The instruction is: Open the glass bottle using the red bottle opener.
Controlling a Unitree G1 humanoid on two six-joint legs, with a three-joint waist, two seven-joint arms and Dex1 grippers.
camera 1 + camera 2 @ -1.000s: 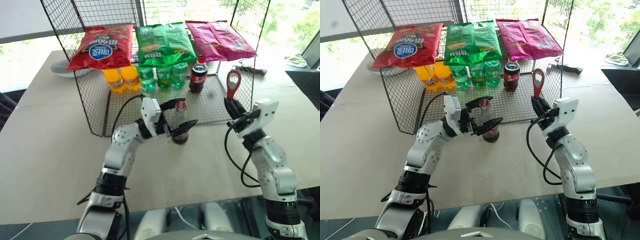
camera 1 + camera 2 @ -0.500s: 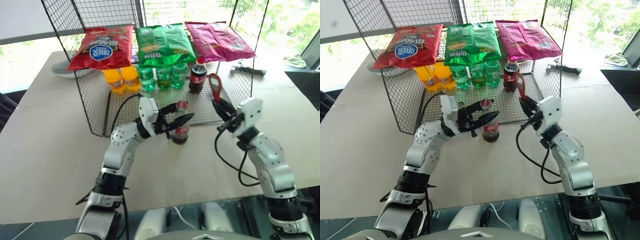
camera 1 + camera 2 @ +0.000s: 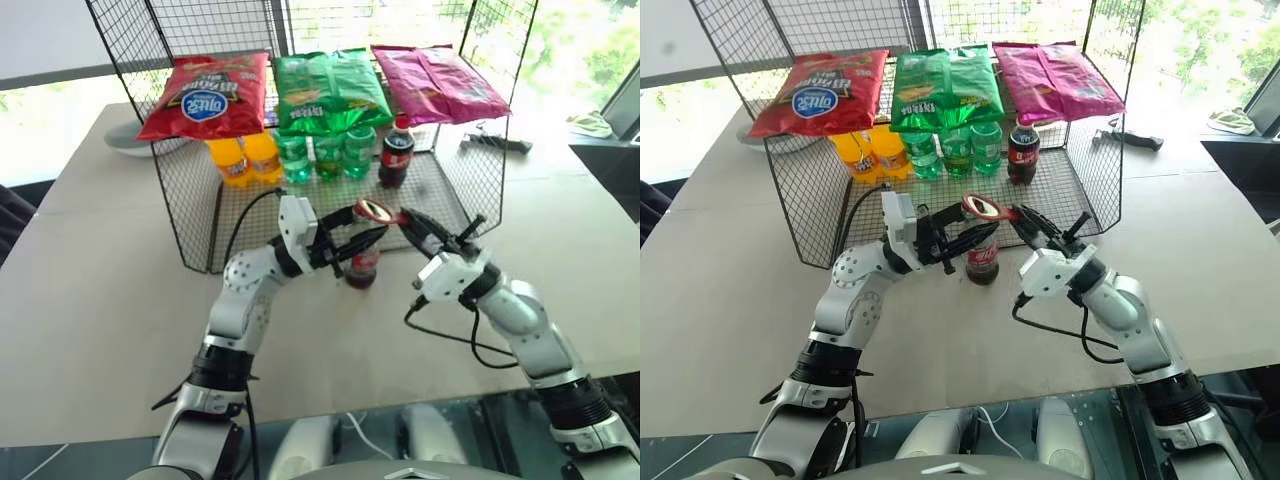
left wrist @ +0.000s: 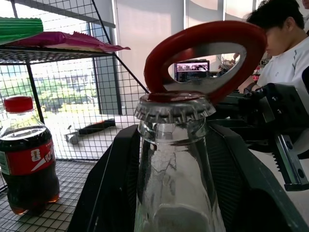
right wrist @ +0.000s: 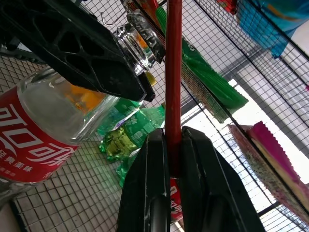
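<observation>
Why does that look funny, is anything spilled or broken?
Nothing spilled or broken. The bottle stands upright in the left gripper, cap still on, and the opener in the right gripper rests on it.

Left arm reaches forward, wrist bent inward, left gripper (image 3: 352,240) pointing right with fingers clamped on something. Right arm angles in from the right; right gripper (image 3: 1032,222) pinched tight.
</observation>
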